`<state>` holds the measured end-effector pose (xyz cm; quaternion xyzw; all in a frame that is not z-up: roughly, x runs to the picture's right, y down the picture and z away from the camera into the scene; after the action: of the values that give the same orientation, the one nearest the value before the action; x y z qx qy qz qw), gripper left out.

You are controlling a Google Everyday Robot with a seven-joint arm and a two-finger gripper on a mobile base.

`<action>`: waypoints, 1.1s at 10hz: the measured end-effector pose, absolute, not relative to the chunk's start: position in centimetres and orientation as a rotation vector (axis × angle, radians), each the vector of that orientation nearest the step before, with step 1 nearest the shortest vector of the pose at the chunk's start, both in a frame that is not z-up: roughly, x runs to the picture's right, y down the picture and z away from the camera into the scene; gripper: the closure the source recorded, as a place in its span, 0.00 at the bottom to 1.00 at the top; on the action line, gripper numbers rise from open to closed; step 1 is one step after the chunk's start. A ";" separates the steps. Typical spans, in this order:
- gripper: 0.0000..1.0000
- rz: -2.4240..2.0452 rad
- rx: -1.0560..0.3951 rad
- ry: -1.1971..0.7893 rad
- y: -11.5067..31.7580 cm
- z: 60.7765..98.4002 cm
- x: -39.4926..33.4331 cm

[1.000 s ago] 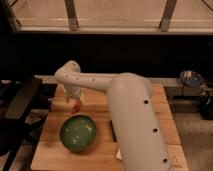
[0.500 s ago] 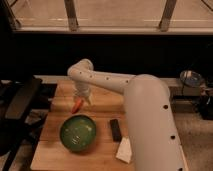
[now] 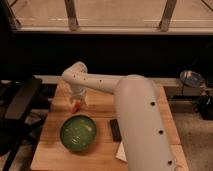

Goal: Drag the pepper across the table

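The small orange-red pepper [image 3: 75, 106] lies on the light wooden table [image 3: 100, 102], just behind the green bowl [image 3: 78, 132] at the left side. My gripper [image 3: 78, 100] hangs from the white arm right over the pepper, its tip at the pepper's upper end. The pepper is partly hidden by the gripper. The arm's thick white forearm [image 3: 140, 125] crosses the right half of the table and hides what is under it.
A dark rectangular object [image 3: 115, 129] lies right of the bowl, and a white object [image 3: 121, 151] sits at the front edge beside the arm. A black chair [image 3: 17, 107] stands left of the table. A grey lamp-like object [image 3: 191, 78] is at the right.
The arm has moved slightly and the view is unchanged. The gripper has moved a little along the table, the pepper under it staying behind the bowl.
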<state>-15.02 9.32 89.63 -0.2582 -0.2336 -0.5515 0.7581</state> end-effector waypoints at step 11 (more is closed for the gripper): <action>0.40 -1.188 -0.573 -0.501 10.5 91.7 -15.5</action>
<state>-15.48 10.48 91.73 -0.2633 -0.2304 -0.5458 0.7614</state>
